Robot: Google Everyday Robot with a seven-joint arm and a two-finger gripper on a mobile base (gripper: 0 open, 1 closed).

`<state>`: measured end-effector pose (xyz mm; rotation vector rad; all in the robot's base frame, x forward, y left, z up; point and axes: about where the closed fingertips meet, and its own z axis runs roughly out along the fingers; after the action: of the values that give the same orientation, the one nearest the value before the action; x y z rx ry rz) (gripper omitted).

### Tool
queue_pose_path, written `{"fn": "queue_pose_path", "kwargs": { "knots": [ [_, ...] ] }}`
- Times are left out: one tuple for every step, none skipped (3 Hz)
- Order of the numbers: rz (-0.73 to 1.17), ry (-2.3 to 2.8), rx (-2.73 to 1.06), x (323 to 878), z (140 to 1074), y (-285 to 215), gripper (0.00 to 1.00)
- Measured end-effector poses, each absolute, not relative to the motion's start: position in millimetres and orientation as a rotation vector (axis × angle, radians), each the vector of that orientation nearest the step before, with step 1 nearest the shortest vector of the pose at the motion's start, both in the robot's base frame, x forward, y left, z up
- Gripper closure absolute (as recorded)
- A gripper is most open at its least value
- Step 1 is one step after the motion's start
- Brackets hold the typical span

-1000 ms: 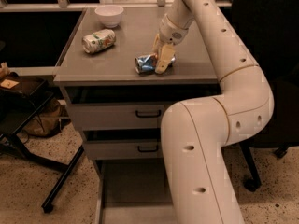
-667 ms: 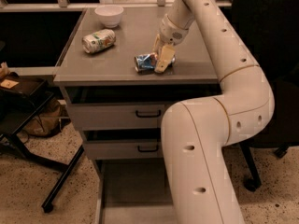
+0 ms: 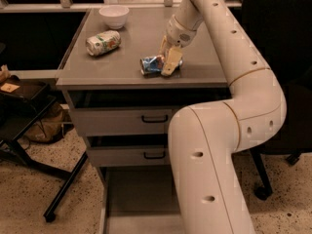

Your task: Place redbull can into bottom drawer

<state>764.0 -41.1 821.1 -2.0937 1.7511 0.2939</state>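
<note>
The redbull can (image 3: 150, 65), blue and silver and dented, lies on its side on the grey cabinet top (image 3: 126, 72) near the front edge. My gripper (image 3: 169, 62) reaches down from the white arm (image 3: 229, 48) and is at the can's right end, touching or nearly touching it. The bottom drawer (image 3: 139, 194) is pulled out below the two upper drawers, its bare floor showing. The arm's lower part hides the drawer's right side.
A white-and-green can (image 3: 103, 42) lies on its side at the top's left. A white bowl (image 3: 114, 16) stands at the back left. A black stand's legs (image 3: 58, 179) are on the floor to the left, and a chair base (image 3: 263, 189) to the right.
</note>
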Motion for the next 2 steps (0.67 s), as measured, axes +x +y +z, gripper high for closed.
{"fn": "queue_pose_path", "kwargs": {
  "knots": [
    [0.294,1.751,-2.094,764.0,821.1,-41.1,1.0],
    [0.294,1.751,-2.094,764.0,821.1,-41.0,1.0]
  ]
}}
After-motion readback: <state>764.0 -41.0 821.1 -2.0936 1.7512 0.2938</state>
